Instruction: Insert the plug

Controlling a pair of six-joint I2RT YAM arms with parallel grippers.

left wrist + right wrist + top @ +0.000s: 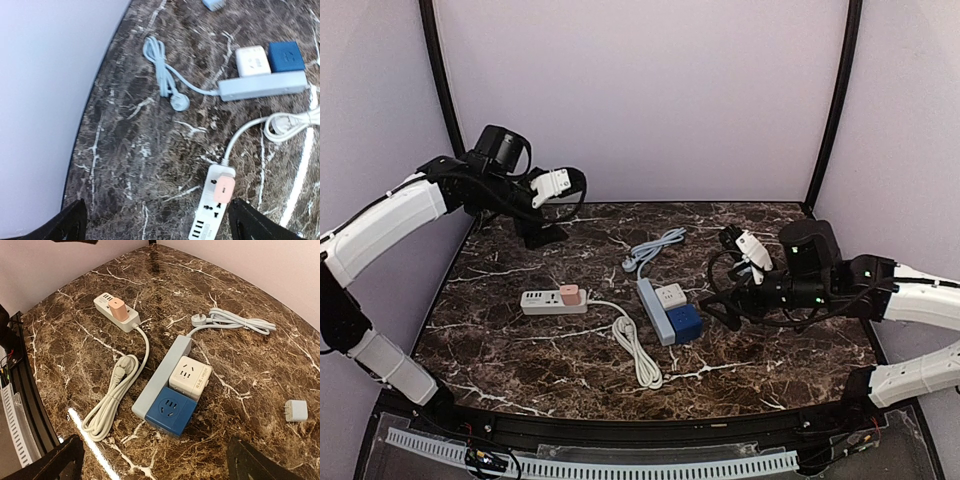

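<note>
A white power strip [552,299] lies at the table's left-centre with a pink plug [569,293] seated in it; both also show in the left wrist view [223,188] and the right wrist view [117,309]. A small white adapter plug [296,410] lies loose on the marble, prongs to the left. A grey-blue power strip [655,310] carries a white cube socket [190,376] and a blue cube socket [171,410]. My left gripper [552,185] is open and empty, raised at the back left. My right gripper [745,250] is open and empty, above the table to the right of the cubes.
A coiled white cord [638,350] runs from the white strip. A bundled grey cord [655,248] with its plug lies behind the grey-blue strip. The back wall and straight black posts enclose the marble table [520,350].
</note>
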